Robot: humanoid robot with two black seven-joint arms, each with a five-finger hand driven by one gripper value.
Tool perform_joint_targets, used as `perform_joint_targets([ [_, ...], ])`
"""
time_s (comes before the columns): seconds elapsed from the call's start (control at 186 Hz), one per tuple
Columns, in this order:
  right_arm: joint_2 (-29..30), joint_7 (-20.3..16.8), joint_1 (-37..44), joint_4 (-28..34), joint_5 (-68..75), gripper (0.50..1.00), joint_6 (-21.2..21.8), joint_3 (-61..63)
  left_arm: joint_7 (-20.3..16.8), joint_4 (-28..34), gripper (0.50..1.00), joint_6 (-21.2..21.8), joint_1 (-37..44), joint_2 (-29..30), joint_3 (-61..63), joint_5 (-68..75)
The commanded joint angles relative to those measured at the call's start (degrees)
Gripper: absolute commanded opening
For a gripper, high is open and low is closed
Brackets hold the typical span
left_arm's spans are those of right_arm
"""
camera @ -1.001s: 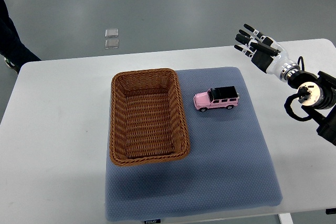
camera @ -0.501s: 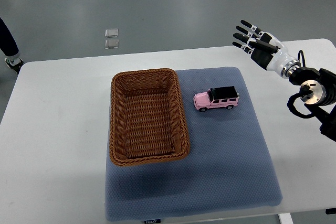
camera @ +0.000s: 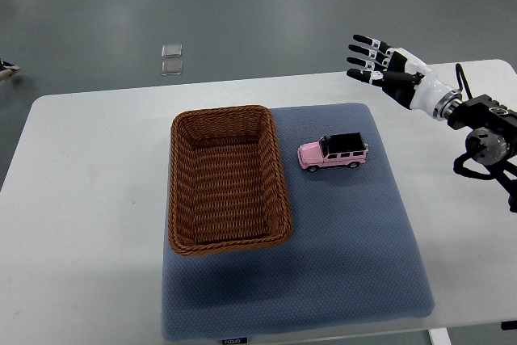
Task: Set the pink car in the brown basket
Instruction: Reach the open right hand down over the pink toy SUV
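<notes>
Nothing done yet: pink car [camera: 333,152] sits on the blue mat [camera: 339,264] just right of the brown basket [camera: 229,179]. My right hand [camera: 388,76] hovers beyond the car, fingers spread, empty. Grasp and drop remain.

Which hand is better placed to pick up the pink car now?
The right hand, probably. It is the only hand in view, open, with fingers spread above the table's far right edge. The pink car sits untouched on the blue mat, right of the brown basket.
</notes>
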Motion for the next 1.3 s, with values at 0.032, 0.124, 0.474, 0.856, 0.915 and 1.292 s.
perform_joint_targets([
  [0.032,-1.4,2.0,0.3,1.1,-9.0,0.911,1.7,0.0,0.0,0.0,1.0,0.0,0.0,0.0,-0.1,0.0],
  [0.124,-3.1,3.5,0.3,2.2,-15.4,0.911,1.7,-0.1,0.0,0.0,1.0,0.1,0.0,0.0,-0.1,0.0],
  [0.474,-3.6,5.3,0.1,5.4,-35.1,0.913,1.0,-2.6,0.0,0.0,1.0,0.1,0.0,0.0,0.0,0.0],
  [0.856,-4.6,5.2,1.3,8.5,-48.9,0.911,0.8,-5.9,0.0,0.0,1.0,0.0,0.0,0.0,0.0,0.0],
  [0.915,-4.5,5.1,2.1,8.5,-50.0,0.913,0.6,-6.0,0.0,0.0,1.0,0.1,0.0,0.0,0.0,0.0],
  [1.292,-4.5,4.9,10.5,8.4,-52.9,0.913,-4.4,-19.6,0.0,0.0,1.0,0.0,0.0,0.0,0.0,0.0],
])
